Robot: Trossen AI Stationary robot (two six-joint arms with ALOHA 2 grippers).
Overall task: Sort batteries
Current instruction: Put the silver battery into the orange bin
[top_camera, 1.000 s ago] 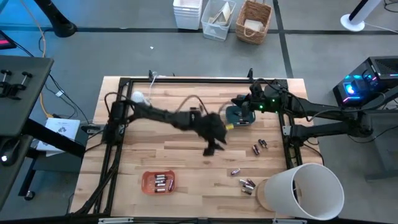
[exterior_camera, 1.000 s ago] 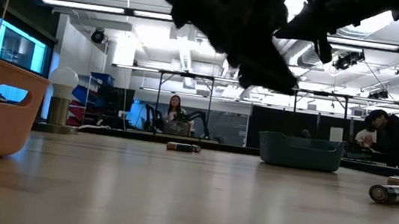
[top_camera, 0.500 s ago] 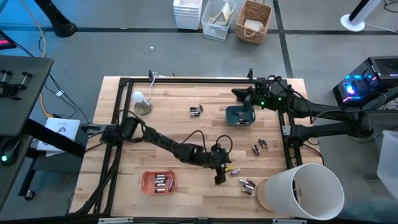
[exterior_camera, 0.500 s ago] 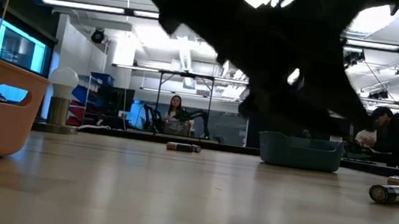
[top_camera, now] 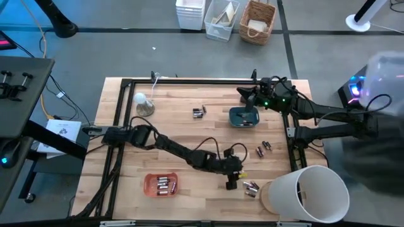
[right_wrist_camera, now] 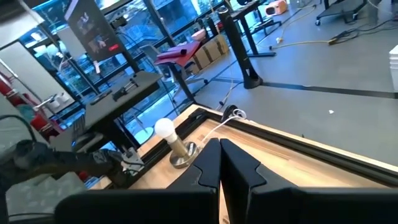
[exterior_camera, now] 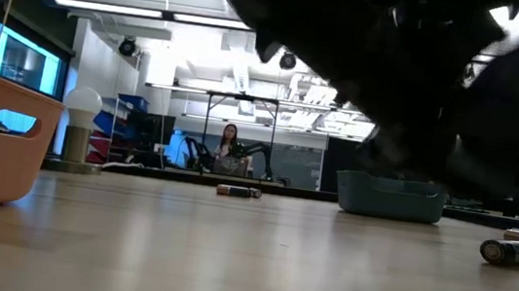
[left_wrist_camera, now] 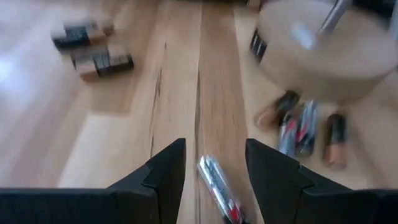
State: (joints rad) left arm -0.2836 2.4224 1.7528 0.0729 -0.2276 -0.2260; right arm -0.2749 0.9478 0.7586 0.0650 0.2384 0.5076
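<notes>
Loose batteries lie on the wooden table: a few [top_camera: 199,112] at the far middle, a few [top_camera: 263,149] at the right, and a cluster [top_camera: 251,187] beside the white tub [top_camera: 306,195]. My left gripper [top_camera: 230,181] is low over the table just left of that cluster, open. In the left wrist view a single battery [left_wrist_camera: 214,180] lies on the wood between its fingers [left_wrist_camera: 214,149], and neither finger touches it. My right gripper [top_camera: 245,94] is shut and raised at the far right, by the teal tray [top_camera: 243,116]. An orange tray [top_camera: 161,184] holds several batteries.
A bulb-shaped lamp [top_camera: 142,104] stands at the far left. A black frame [top_camera: 189,82] runs round the table's edges. The white tub lies close to the right of my left gripper. Bare wood stretches across the middle of the table.
My left gripper has swung from the table's middle toward the near edge and the right, and has come down close to the table by the batteries beside the white tub. It has stayed open.
</notes>
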